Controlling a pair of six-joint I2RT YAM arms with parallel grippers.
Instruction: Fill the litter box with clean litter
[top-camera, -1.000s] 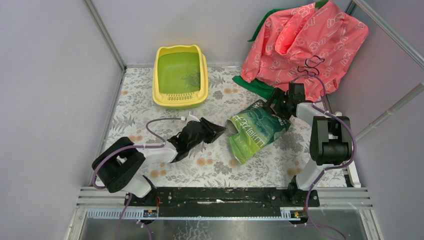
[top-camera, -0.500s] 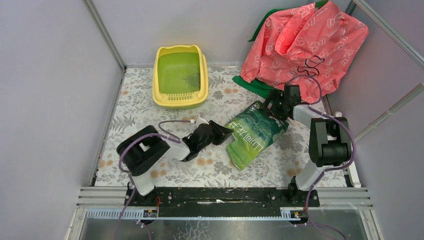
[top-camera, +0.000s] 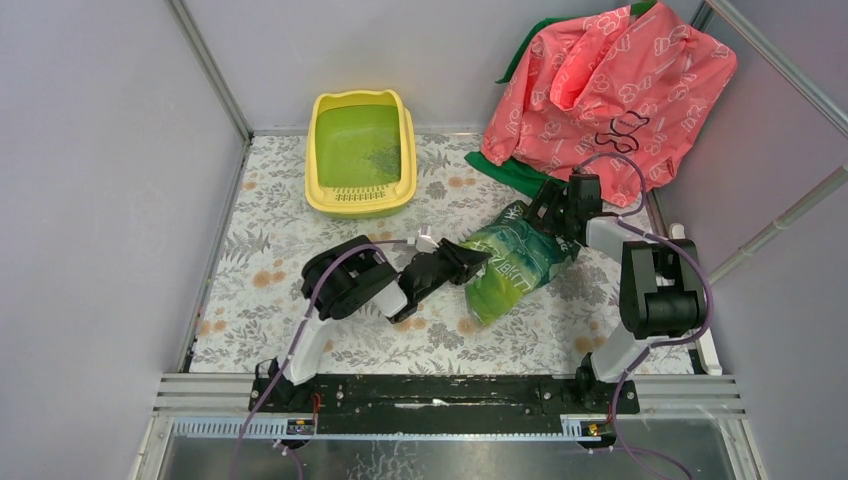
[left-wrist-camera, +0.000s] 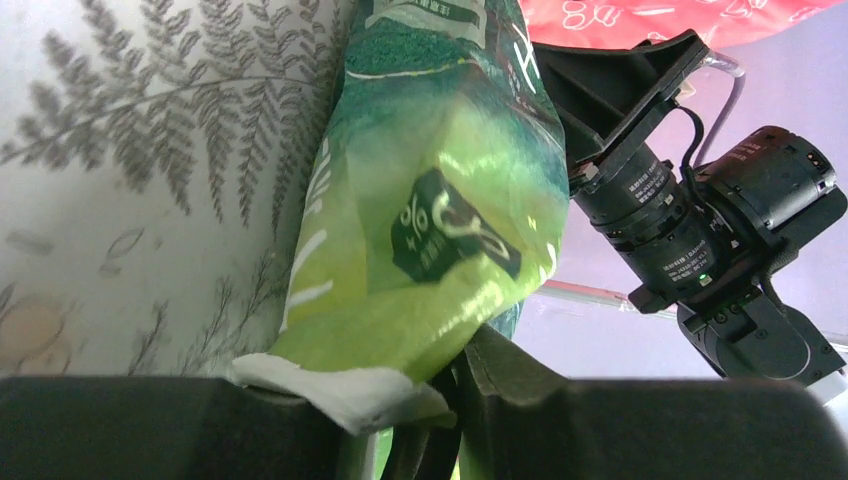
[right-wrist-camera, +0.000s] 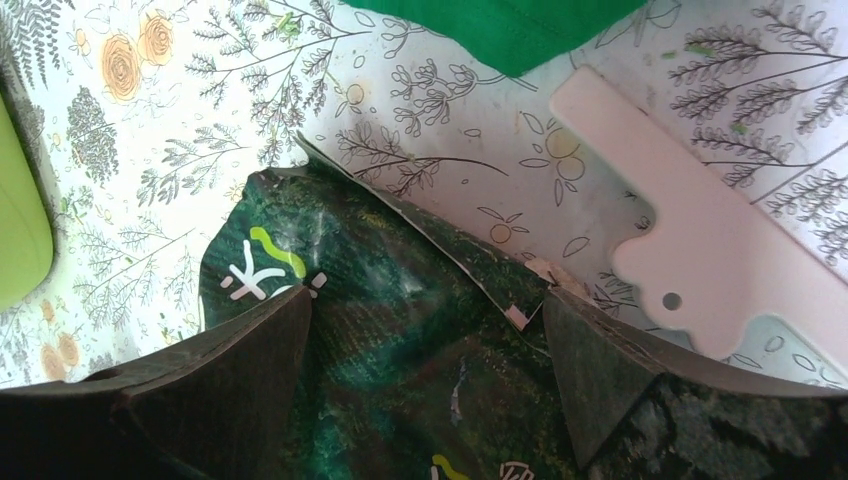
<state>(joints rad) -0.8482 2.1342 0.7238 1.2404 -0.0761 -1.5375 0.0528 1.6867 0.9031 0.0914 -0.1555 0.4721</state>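
The yellow litter box (top-camera: 360, 152) with a green inside stands at the back left; a thin dark scatter of litter (top-camera: 385, 160) lies in it. The glossy green bag (top-camera: 510, 262) lies at mid-right, bunched and partly raised. My left gripper (top-camera: 468, 262) is shut on the bag's near white sealed edge (left-wrist-camera: 350, 385), seen close in the left wrist view (left-wrist-camera: 440, 392). My right gripper (top-camera: 556, 215) sits at the bag's far end. In the right wrist view (right-wrist-camera: 425, 312) its fingers (right-wrist-camera: 250, 350) are spread wide over the dark green bag (right-wrist-camera: 400, 330).
A pink-red patterned cover (top-camera: 610, 80) on a green cloth (top-camera: 510, 172) fills the back right corner. A pale pink scoop (right-wrist-camera: 700, 230) lies on the floral mat beside the bag. Grey walls close in both sides.
My left arm swung right and its gripper reached the bag's near end and closed on it. The bag bunched up and narrowed. The right gripper barely moved.
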